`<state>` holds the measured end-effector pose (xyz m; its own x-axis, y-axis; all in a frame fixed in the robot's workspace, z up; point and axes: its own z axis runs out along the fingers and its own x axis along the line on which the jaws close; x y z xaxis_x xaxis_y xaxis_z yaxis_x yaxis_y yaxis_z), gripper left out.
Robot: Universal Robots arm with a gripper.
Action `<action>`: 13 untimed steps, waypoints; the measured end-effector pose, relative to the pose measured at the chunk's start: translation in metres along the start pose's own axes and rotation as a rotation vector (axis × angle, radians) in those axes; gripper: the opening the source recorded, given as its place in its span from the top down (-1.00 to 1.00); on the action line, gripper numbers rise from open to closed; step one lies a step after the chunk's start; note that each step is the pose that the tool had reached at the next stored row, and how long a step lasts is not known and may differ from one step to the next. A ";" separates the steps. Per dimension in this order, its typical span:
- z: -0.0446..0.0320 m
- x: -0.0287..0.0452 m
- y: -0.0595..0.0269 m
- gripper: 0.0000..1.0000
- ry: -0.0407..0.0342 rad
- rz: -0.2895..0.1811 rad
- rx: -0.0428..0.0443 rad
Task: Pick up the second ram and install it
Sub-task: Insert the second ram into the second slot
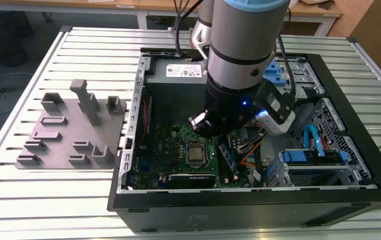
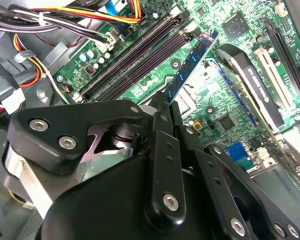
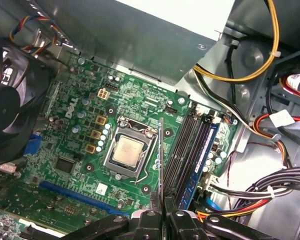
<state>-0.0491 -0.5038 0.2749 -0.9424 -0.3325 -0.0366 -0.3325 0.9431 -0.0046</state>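
My tool (image 3: 162, 216) is clenching the second ram (image 3: 161, 155), gripping one end of the stick between its black fingers (image 2: 160, 135). In the first wrist view I am seeing the stick edge-on, as a thin line reaching out from the fingertips over the green motherboard (image 3: 70, 135). It is running at a slant to the dark empty memory slots (image 3: 182, 150) and hanging between them and the processor socket (image 3: 127, 150), just beside the nearest slot. It is not sitting in any slot, and I cannot tell whether its far end is touching the board. In the second wrist view its flat blue-green side with small chips is showing, slanting away from my fingertips alongside the slots. On the far side of the empty slots from the socket, the other memory stick (image 3: 201, 161) is standing seated in its own slot, near bundles of coloured cables (image 3: 250, 70). In the exterior view my tool is hovering low inside the open computer case (image 1: 244, 210), with the socket between seven and eight o'clock from it. At nine o'clock from the case, on the exterior view's left and well apart from my tool, the grey fixture block (image 1: 70, 130) is lying on the slatted desk (image 1: 44, 200), which is carrying the case too.
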 end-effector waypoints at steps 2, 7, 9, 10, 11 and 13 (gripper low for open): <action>0.0000 0.0000 0.0000 0.73 0.0004 0.013 0.0015; 0.0000 0.0000 0.0000 0.73 0.0013 0.043 0.0048; 0.0000 -0.0001 0.0000 0.73 0.0017 0.056 0.0061; 0.0000 0.0000 0.0000 0.73 0.0019 0.062 0.0068; 0.0000 -0.0001 0.0000 0.73 0.0021 0.068 0.0076; 0.0000 0.0000 0.0000 0.73 0.0025 0.081 0.0092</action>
<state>-0.0490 -0.5038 0.2749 -0.9663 -0.2549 -0.0347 -0.2547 0.9670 -0.0108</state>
